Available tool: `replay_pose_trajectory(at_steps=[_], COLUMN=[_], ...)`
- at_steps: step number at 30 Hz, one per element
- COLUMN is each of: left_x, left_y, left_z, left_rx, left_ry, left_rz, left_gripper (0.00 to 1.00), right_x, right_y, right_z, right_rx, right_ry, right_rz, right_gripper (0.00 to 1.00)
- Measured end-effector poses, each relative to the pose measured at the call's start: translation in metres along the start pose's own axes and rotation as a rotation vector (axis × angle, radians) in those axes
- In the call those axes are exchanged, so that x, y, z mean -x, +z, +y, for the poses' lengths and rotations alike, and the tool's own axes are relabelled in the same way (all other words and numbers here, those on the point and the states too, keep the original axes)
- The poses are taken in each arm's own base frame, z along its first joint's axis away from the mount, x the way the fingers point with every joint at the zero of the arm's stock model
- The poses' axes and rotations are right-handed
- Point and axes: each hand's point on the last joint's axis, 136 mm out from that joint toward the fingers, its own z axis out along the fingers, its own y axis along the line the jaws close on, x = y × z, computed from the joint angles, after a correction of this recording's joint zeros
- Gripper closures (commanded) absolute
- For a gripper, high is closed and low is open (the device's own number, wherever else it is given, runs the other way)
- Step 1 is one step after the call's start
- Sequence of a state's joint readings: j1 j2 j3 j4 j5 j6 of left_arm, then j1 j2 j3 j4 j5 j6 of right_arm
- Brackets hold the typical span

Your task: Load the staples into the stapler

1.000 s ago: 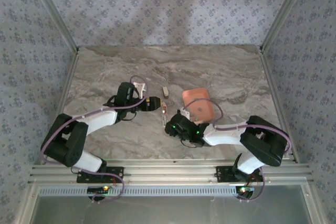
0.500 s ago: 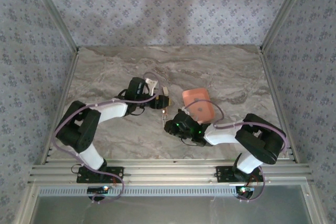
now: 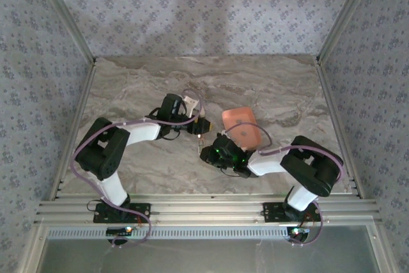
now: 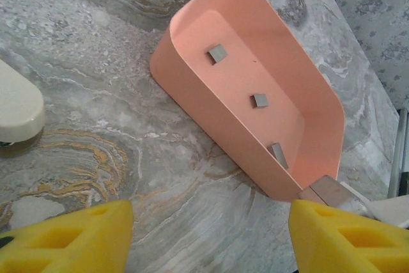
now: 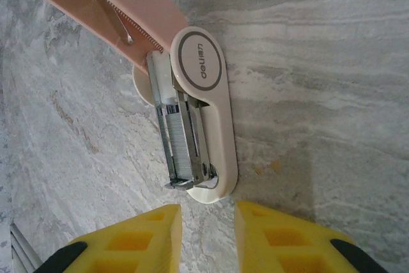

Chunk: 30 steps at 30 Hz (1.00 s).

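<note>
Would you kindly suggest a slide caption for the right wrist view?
Opened stapler on marble table, metal rail exposed, just ahead of the right gripper.

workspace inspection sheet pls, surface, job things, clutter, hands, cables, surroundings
surface: grey marble-look table, no spills seen
job's things: stapler lying open, ridged strip in its rail, likely staples; three staple blocks lying apart in salmon tray
clutter: cream rounded object, partly cut off
hands: left hand open, empty, near tray; right hand narrowly open, empty, short of stapler
cables: purple cables along both arms
surroundings: patterned walls, metal frame
</note>
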State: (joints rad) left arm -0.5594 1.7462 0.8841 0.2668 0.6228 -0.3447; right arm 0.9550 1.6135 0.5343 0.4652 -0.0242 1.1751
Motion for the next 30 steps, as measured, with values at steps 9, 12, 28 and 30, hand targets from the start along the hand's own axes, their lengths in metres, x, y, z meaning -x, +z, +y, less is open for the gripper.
replay_pose_trajectory(at_steps=[9,12,28,30], left_x=[-0.007,-0.008,-0.028,-0.031], left_y=[0.003,0.003,-0.012,-0.014], left_z=[-0.002,-0.007,-0.031,-0.033], left_rx=[-0.031,-0.061,-0.179,-0.189], left_ry=[0.003,0.012,0.037,0.04], left_rz=[0.025,0.035,0.068,0.071], left_gripper=[0.35,0.36,0.41,0.41], right_x=[0.001,0.001,0.001,0.001], right_y=[0.001,0.001,0.002,0.002], right_z=[0.0,-0.001,-0.002,-0.003], right_rx=[0.003,0.003,-0.004,-0.005], right_ry=[0.017,0.018,0.031,0.031], right_rz=[-0.001,-0.001,-0.002,-0.001], right_gripper=[0.73,0.74,0.76,0.76])
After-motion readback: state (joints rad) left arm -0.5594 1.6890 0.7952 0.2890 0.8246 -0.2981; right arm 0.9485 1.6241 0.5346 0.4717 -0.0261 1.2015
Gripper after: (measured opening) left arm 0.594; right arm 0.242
